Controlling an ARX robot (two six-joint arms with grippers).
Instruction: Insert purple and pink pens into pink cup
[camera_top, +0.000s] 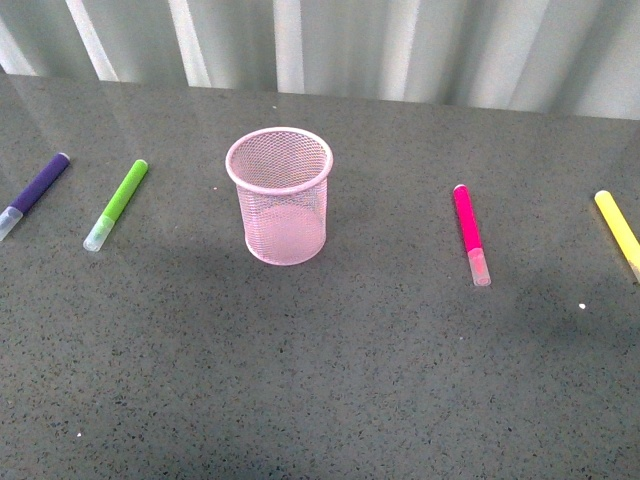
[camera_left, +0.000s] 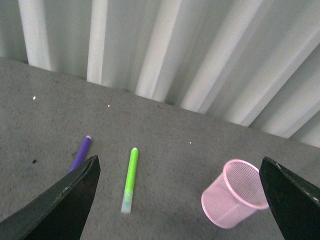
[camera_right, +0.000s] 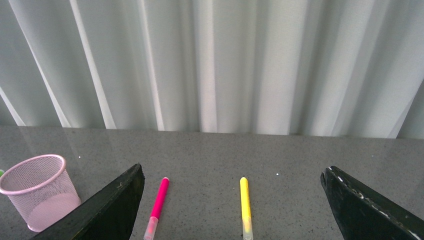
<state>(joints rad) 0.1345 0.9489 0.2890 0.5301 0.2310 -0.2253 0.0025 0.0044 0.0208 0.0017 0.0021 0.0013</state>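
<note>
We see the pink cup (camera_top: 280, 195) upright in the frame's middle, the purple pen (camera_top: 35, 190) lying far left, the pink pen (camera_top: 468, 232) right of middle. Our left tool (camera_left: 179, 167) and right tool (camera_right: 232, 170) gape wide, empty.

One each: purple pen (camera_top: 36, 189), pink pen (camera_top: 469, 232), green marker (camera_top: 118, 202), yellow marker (camera_top: 619, 230), pink cup (camera_top: 285, 225)

Purple pen (camera_top: 38, 186) and yellow marker (camera_top: 617, 228), near ends off the front view's side edges.

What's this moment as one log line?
pink cup: upright, empty | purple pen: left of cup | pink pen: right of cup | left gripper: open | right gripper: open
</note>
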